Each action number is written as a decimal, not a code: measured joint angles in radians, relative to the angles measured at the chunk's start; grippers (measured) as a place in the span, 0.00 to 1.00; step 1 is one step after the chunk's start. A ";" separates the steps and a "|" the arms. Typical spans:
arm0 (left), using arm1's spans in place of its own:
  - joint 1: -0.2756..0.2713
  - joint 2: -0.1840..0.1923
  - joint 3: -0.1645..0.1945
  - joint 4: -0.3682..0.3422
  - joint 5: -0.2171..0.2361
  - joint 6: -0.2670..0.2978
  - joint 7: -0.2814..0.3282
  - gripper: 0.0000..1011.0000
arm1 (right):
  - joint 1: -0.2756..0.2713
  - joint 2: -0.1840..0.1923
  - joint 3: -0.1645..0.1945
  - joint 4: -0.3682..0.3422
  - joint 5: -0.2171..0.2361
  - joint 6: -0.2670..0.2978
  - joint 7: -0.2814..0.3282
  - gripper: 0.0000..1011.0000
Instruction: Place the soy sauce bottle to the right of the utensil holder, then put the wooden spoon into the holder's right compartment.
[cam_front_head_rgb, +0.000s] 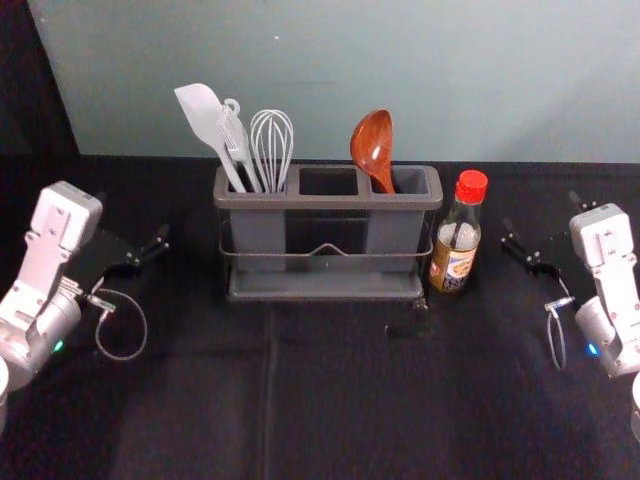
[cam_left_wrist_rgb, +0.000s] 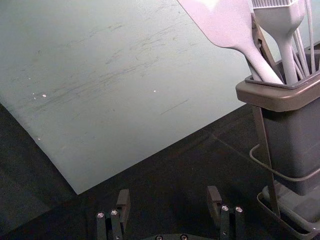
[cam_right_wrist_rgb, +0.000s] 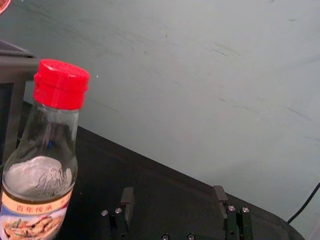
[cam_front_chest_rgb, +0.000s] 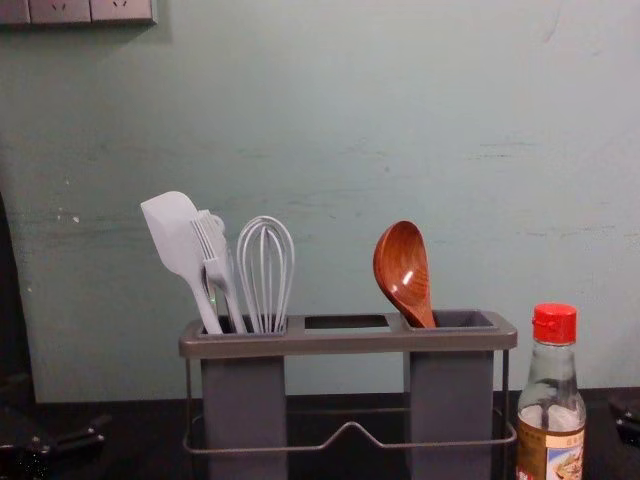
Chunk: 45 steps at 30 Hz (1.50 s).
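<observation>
The soy sauce bottle (cam_front_head_rgb: 455, 240) stands upright just right of the utensil holder (cam_front_head_rgb: 325, 296), its red cap on top. In the chest view the wooden spoon (cam_front_chest_rgb: 404, 270) leans with its handle inside the holder's right compartment, bowl up. My left gripper (cam_front_head_rgb: 132, 218) is left of the holder; in the left wrist view the left gripper (cam_left_wrist_rgb: 169, 192) is open with nothing between its fingers. My right gripper (cam_front_head_rgb: 542, 215) is off to the right of the bottle (cam_right_wrist_rgb: 42, 150); in the right wrist view the right gripper (cam_right_wrist_rgb: 174, 191) is open and empty.
A white spatula (cam_front_head_rgb: 206, 118), a brush and a whisk (cam_front_head_rgb: 272, 145) stand in the holder's left compartment. Behind the black-covered table (cam_front_head_rgb: 330, 400) rises a pale wall. A socket panel (cam_front_chest_rgb: 75, 10) is on the wall at upper left.
</observation>
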 joint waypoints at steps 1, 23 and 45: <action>0.000 0.000 0.000 0.000 0.000 0.000 0.000 0.99 | 0.002 -0.001 -0.001 0.000 0.001 -0.001 0.000 0.99; 0.000 0.000 0.000 0.000 0.000 0.000 0.000 0.99 | -0.001 0.000 0.001 -0.001 0.001 -0.002 0.003 0.99; 0.000 0.000 0.000 0.000 0.000 0.000 0.000 0.99 | -0.001 0.000 0.001 -0.001 0.001 -0.002 0.004 0.99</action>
